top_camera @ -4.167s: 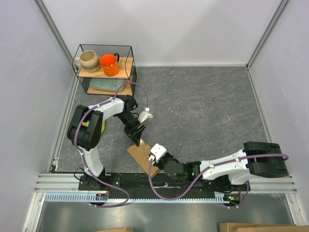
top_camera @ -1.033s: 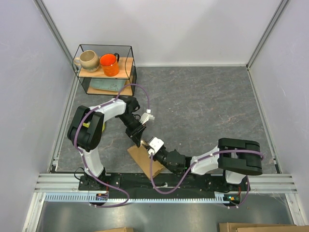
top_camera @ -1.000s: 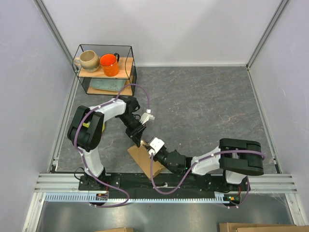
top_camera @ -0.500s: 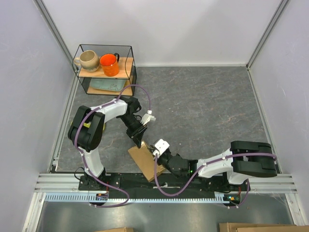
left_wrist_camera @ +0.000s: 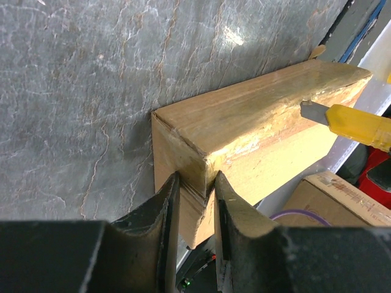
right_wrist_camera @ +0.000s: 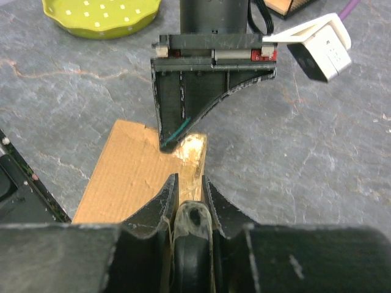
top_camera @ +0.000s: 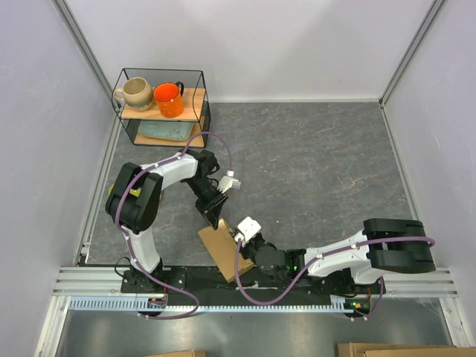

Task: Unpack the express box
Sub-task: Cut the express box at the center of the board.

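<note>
The express box (top_camera: pixel 216 250), brown cardboard with glossy tape, stands on edge near the table's front edge. My left gripper (top_camera: pixel 215 214) is shut on its far corner; in the left wrist view the box (left_wrist_camera: pixel 263 116) has that corner pinched at the gripper (left_wrist_camera: pixel 194 196). My right gripper (top_camera: pixel 239 238) is shut on a utility knife, whose yellow body (left_wrist_camera: pixel 360 125) and blade tip reach the box's taped top edge. In the right wrist view the knife's dark handle (right_wrist_camera: pixel 194 227) sits in the right gripper (right_wrist_camera: pixel 189 186), above the box (right_wrist_camera: pixel 125 183), facing the left gripper's finger (right_wrist_camera: pixel 183 104).
A wire rack (top_camera: pixel 202 104) at the back left holds a beige mug (top_camera: pixel 136 93) and an orange mug (top_camera: pixel 169 99). A yellow-green dotted plate (right_wrist_camera: pixel 101 15) lies beyond the left gripper. The metal rail (top_camera: pixel 89 279) runs just in front of the box. Another cardboard box (left_wrist_camera: pixel 342 198) lies below.
The right arm's elbow swung right and its wrist drew back toward the front edge along the box's top. The left gripper took hold; the box shifted slightly.
</note>
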You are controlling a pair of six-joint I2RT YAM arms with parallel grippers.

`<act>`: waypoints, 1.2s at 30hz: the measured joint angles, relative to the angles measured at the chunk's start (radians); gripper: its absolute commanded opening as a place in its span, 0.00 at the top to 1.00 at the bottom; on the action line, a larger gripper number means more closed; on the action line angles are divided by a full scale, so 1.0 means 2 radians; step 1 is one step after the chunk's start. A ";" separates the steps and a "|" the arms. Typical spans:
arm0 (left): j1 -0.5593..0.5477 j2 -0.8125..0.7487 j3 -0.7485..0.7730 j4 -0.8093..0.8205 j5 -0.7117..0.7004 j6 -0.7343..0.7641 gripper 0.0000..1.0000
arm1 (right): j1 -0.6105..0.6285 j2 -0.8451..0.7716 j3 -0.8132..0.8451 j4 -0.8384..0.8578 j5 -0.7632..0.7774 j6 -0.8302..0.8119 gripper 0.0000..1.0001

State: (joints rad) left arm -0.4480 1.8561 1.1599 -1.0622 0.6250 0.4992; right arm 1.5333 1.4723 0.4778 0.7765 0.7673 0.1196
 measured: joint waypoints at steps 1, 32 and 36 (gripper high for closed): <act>0.000 0.000 0.000 0.000 -0.002 -0.004 0.98 | 0.004 0.000 0.002 -0.006 0.007 0.003 1.00; -0.001 -0.005 -0.004 0.008 -0.016 -0.045 0.98 | 0.040 -0.033 0.018 -0.124 0.076 0.087 1.00; -0.001 -0.006 -0.005 0.009 -0.018 -0.048 0.98 | 0.040 -0.046 0.018 -0.148 0.068 0.099 1.00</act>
State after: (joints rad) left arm -0.4496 1.8446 1.1507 -1.0439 0.5900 0.4038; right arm 1.6138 1.3796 0.5133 0.4812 0.9039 0.3183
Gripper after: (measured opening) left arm 0.305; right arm 0.230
